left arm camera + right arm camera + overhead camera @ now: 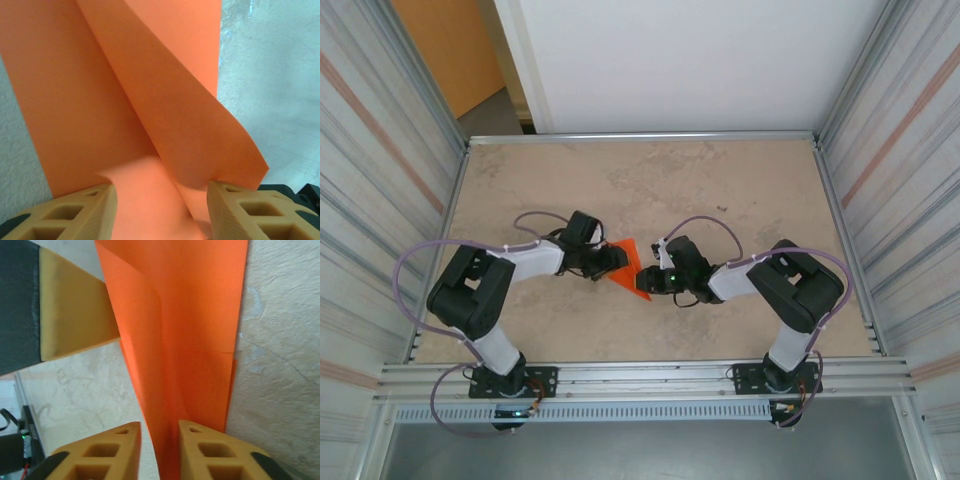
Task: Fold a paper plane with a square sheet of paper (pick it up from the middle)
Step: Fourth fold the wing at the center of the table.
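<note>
Okay, orange paper (pixel 630 262), partly folded with one flap curling up, at mid counter (pixel 720 190) between both arms. Left fingers (pixel 80 210) half open, paper loose between them. Right fingers (pixel 210 450) slightly parted around its narrow end, not pinching.

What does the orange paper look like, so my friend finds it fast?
Find the middle of the tan table, where the left gripper and right gripper nearly meet. The paper is between them. It's the only bright orange thing on the table, thin and creased.
</note>
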`<control>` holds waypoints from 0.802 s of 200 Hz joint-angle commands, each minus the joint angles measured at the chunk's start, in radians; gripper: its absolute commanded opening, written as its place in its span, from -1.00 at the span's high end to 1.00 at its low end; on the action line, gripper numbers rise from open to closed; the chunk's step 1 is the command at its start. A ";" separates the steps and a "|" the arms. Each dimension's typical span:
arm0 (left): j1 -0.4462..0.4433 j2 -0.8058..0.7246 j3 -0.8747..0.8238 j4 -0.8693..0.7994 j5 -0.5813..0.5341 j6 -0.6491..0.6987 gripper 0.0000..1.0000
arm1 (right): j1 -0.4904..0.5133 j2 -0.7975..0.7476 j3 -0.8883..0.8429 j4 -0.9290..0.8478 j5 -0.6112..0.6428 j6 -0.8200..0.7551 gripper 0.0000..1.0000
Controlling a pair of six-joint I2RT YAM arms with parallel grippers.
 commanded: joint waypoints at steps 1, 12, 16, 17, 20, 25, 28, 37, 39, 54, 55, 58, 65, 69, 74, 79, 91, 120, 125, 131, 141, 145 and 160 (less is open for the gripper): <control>-0.010 0.055 0.032 -0.160 -0.078 0.012 -0.04 | -0.016 -0.048 -0.032 -0.010 0.007 0.010 0.37; -0.012 0.071 0.050 -0.192 -0.089 0.013 -0.03 | -0.016 -0.074 -0.034 -0.033 0.024 -0.002 0.34; -0.014 0.076 0.055 -0.201 -0.092 0.012 -0.03 | -0.017 -0.083 -0.037 -0.043 0.033 -0.005 0.33; -0.014 0.077 0.057 -0.203 -0.093 0.012 -0.03 | -0.017 -0.086 -0.038 -0.046 0.036 -0.006 0.33; -0.015 0.080 0.061 -0.211 -0.095 0.013 -0.03 | -0.015 -0.091 -0.038 -0.051 0.041 -0.007 0.32; -0.018 0.086 0.069 -0.223 -0.100 0.014 -0.02 | -0.017 -0.104 -0.040 -0.060 0.053 -0.012 0.31; -0.018 0.090 0.073 -0.230 -0.102 0.012 -0.02 | -0.017 -0.112 -0.042 -0.066 0.061 -0.013 0.30; -0.020 0.099 0.083 -0.242 -0.104 0.017 -0.02 | -0.018 -0.133 -0.047 -0.085 0.088 -0.020 0.28; -0.022 0.102 0.085 -0.247 -0.105 0.017 -0.02 | -0.017 -0.138 -0.048 -0.091 0.095 -0.022 0.28; -0.026 0.120 0.104 -0.279 -0.122 0.019 -0.02 | -0.015 -0.163 -0.052 -0.116 0.122 -0.033 0.25; -0.027 0.120 0.106 -0.282 -0.122 0.020 -0.02 | -0.015 -0.164 -0.052 -0.117 0.123 -0.033 0.25; -0.027 0.123 0.110 -0.289 -0.128 0.020 -0.02 | -0.015 -0.166 -0.051 -0.121 0.128 -0.036 0.25; -0.029 0.131 0.118 -0.303 -0.136 0.023 -0.02 | -0.014 -0.173 -0.046 -0.134 0.136 -0.041 0.25; -0.032 0.136 0.123 -0.310 -0.137 0.024 -0.02 | -0.012 -0.174 -0.043 -0.140 0.138 -0.044 0.24; -0.033 0.143 0.127 -0.317 -0.140 0.029 -0.02 | -0.010 -0.175 -0.039 -0.147 0.141 -0.050 0.24; -0.034 0.148 0.131 -0.322 -0.140 0.030 -0.01 | -0.006 -0.173 -0.030 -0.154 0.146 -0.055 0.24; -0.035 0.162 0.136 -0.331 -0.143 0.029 -0.02 | 0.007 -0.165 -0.008 -0.185 0.158 -0.073 0.24; -0.035 0.180 0.140 -0.338 -0.136 0.023 -0.02 | 0.041 -0.117 0.049 -0.228 0.186 -0.102 0.25; -0.036 0.180 0.139 -0.337 -0.135 0.022 -0.02 | 0.044 -0.107 0.057 -0.229 0.189 -0.104 0.26; -0.035 0.180 0.139 -0.337 -0.132 0.021 -0.02 | 0.047 -0.095 0.063 -0.229 0.191 -0.106 0.27; -0.038 0.180 0.139 -0.335 -0.129 0.020 -0.02 | 0.049 -0.076 0.075 -0.227 0.189 -0.110 0.28; -0.036 0.181 0.139 -0.334 -0.127 0.021 -0.02 | 0.051 -0.070 0.079 -0.224 0.187 -0.112 0.29; -0.037 0.182 0.140 -0.331 -0.120 0.022 -0.03 | 0.055 -0.046 0.096 -0.221 0.182 -0.121 0.31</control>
